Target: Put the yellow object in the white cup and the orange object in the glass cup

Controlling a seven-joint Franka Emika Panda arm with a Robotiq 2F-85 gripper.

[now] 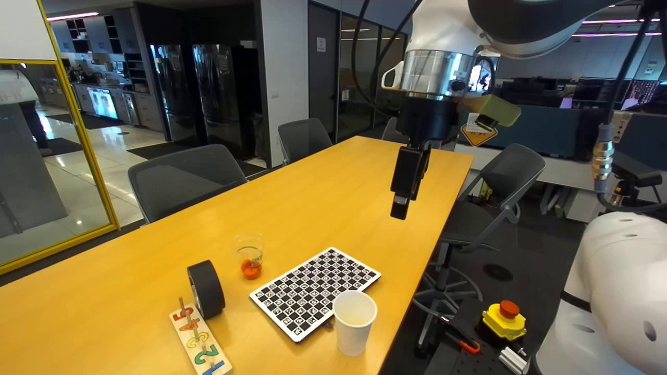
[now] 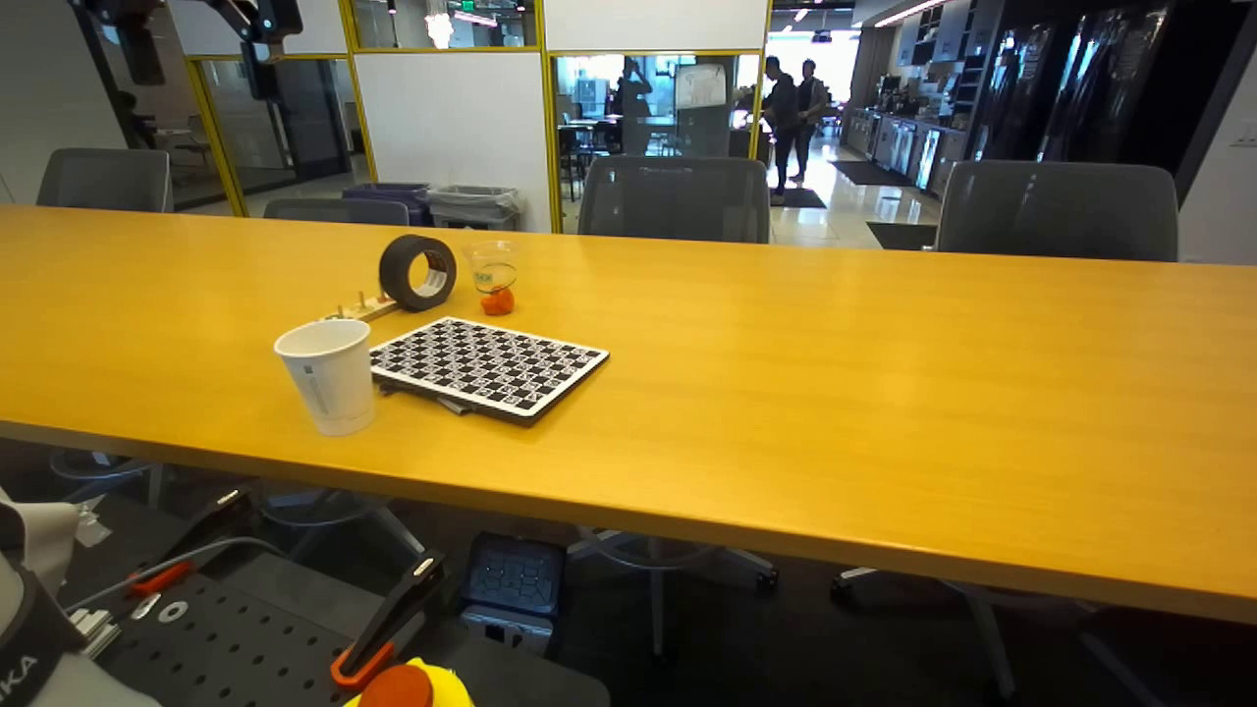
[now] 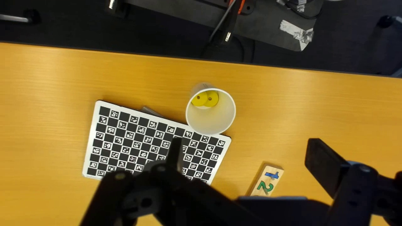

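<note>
The robot's gripper (image 3: 247,153) hung in the air well above a long yellow table (image 1: 333,192), its fingers spread wide apart with nothing held between them. In the wrist view a plain white cup (image 3: 211,114) stood upright on the table, and two flat, round yellow pieces (image 3: 205,98) lay inside it at the bottom, one partly overlapping the other. In an exterior view the white cup was at the near right, close to the table's right edge and just beside a flat checkered board (image 1: 316,291) in black and white. Beyond the board's left side stood the clear glass cup (image 1: 248,250), shorter than the white one; the orange object (image 1: 251,269) showed at its bottom through the see-through wall, but whether as one piece or several could not be told. Nearer and further left, a thick roll of black tape (image 1: 210,289) stood on its edge, close to a wooden number board (image 1: 207,341). In an exterior view, grey chairs (image 2: 673,201) lined the table's far side, and two people (image 2: 783,113) stood in the distance.
</note>
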